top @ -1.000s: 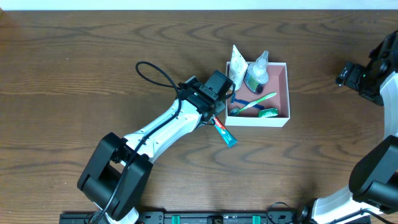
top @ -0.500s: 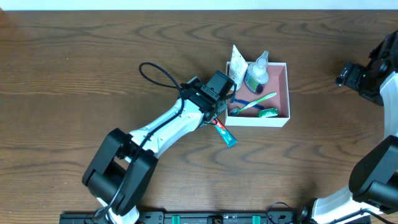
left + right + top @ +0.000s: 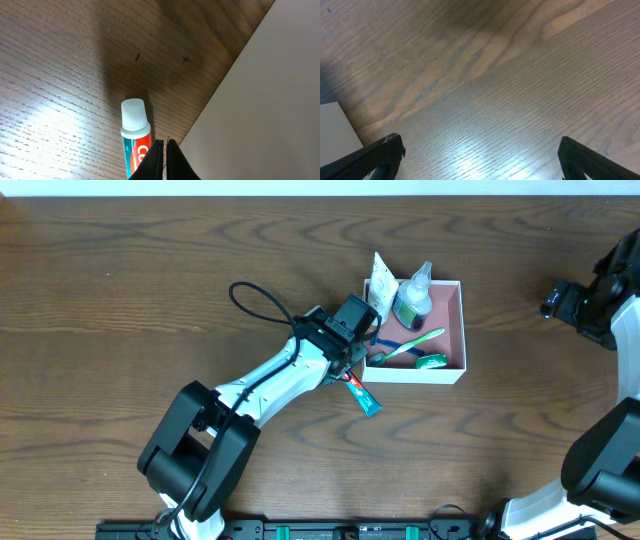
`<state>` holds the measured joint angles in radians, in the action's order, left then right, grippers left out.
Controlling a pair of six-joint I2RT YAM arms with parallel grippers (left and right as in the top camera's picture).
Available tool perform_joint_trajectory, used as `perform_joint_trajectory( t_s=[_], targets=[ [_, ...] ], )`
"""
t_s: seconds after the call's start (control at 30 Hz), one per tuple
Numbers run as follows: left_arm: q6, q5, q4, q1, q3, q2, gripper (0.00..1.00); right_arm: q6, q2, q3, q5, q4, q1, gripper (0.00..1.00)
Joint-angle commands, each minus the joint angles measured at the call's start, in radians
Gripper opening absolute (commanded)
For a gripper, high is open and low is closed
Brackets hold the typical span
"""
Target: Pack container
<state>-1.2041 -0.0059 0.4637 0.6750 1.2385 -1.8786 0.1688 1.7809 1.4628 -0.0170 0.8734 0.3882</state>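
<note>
The container (image 3: 412, 373), a square white-walled box with a pink inside, sits right of the table's centre. It holds a green toothbrush (image 3: 405, 347), a clear bottle (image 3: 412, 295), a white packet (image 3: 381, 288) and a small green item (image 3: 431, 361). A red-and-teal toothpaste tube (image 3: 365, 396) lies on the wood just outside its front left corner. My left gripper (image 3: 352, 372) is shut at that corner, with nothing between its jaws. In the left wrist view the tube (image 3: 136, 137) lies just left of the shut gripper (image 3: 164, 150), and the container's white wall (image 3: 250, 100) is on the right. My right gripper (image 3: 480, 155) stands open over bare wood.
The left arm's black cable (image 3: 255, 305) loops over the table left of the container. The right arm (image 3: 585, 305) sits at the far right edge. A white corner (image 3: 335, 125) shows at the left of the right wrist view.
The left arm's rear links have swung slightly to the right. Its gripper stays shut beside the toothpaste tube, which has not moved. The right arm is still.
</note>
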Motion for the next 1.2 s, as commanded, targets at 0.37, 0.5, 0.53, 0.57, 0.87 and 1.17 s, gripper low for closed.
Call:
perform_joint_trajectory(
  t_s=[0.37,0.5,0.53,0.57,0.87,1.17],
  targets=[
    [0.003,0.012,-0.006,0.000,-0.011,-0.050,0.06,0.010,0.007,-0.002,-0.005,0.000,0.004,0.99],
    [0.007,0.025,-0.025,0.000,-0.011,-0.058,0.06,0.010,0.007,-0.002,-0.005,0.000,0.004,0.99],
    [0.007,0.025,-0.025,0.000,-0.011,-0.058,0.06,0.010,0.007,-0.002,-0.005,0.000,0.004,0.99],
    [0.007,0.025,-0.025,0.000,-0.011,-0.058,0.06,0.010,0.007,-0.002,-0.005,0.000,0.004,0.99],
    [0.008,0.025,0.005,0.000,-0.018,-0.063,0.06,0.010,0.007,-0.002,-0.005,0.000,0.004,0.99],
    [0.027,0.025,0.031,0.000,-0.042,-0.063,0.06,0.010,0.007,-0.002,-0.005,0.000,0.004,0.99]
  ],
)
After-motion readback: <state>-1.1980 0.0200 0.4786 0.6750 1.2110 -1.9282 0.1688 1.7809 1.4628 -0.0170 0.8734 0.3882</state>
